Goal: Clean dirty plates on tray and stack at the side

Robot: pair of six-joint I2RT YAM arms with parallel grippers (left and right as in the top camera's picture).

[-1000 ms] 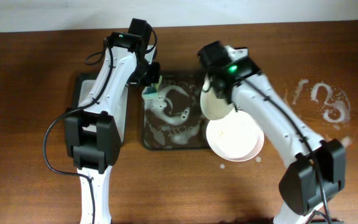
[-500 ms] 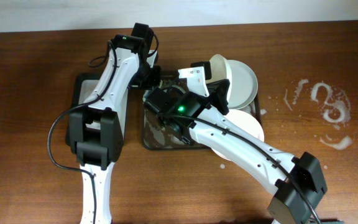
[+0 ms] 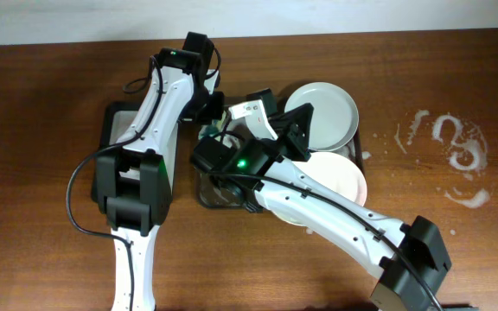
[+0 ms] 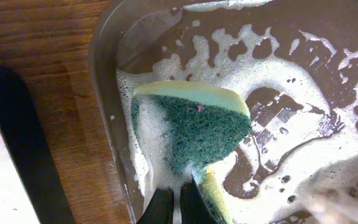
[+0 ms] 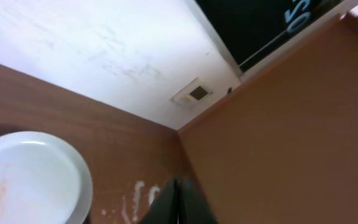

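One set of jaws is reaching in at the sudsy tray [image 4: 101, 74]: the left jaws are clamping a green sponge [image 4: 197, 130], which is jutting ahead of them onto the foam near the tray's left wall. The right jaws are sitting pressed together around nothing visible, with the far plate [image 3: 327, 108] lying just beside them and the near plate [image 3: 342, 177] resting on the desk [image 3: 456, 242], further off.
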